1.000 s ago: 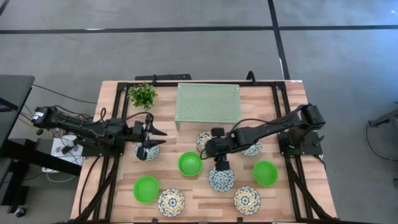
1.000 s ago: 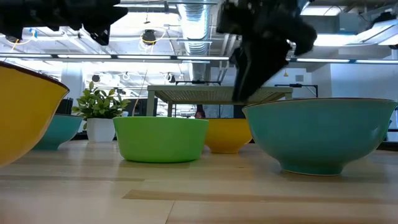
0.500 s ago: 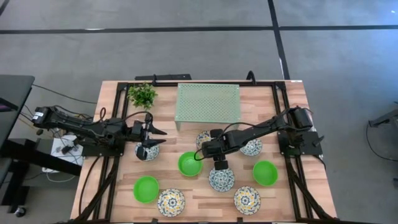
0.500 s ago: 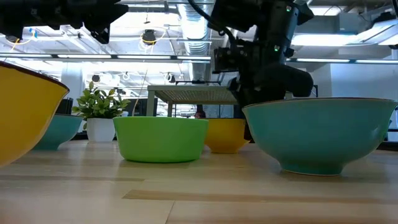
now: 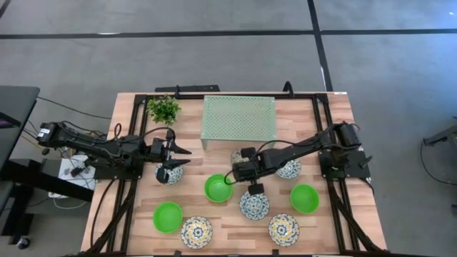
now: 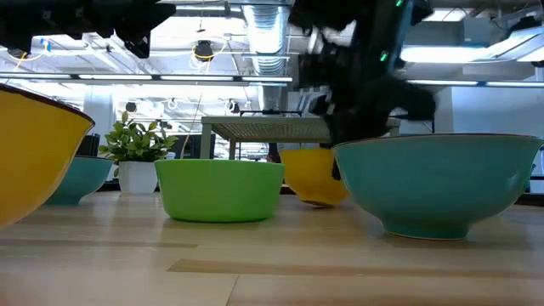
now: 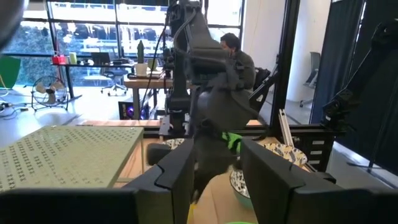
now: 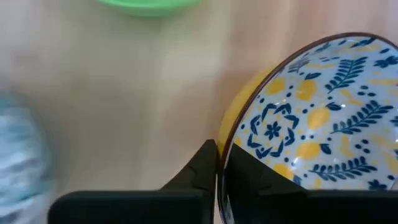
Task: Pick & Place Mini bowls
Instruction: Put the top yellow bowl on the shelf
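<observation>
Gripping a yellow bowl by its rim, the right gripper has it tilted off the table; thin hold could slip. Left gripper hovers, spread, over another bowl.

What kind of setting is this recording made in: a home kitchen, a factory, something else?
Most likely a robotics lab in an open-plan office. The wooden table sits in a black frame on a smooth grey floor, exposed ceiling ducts run overhead, and desks with office chairs and a seated person show behind.
</observation>
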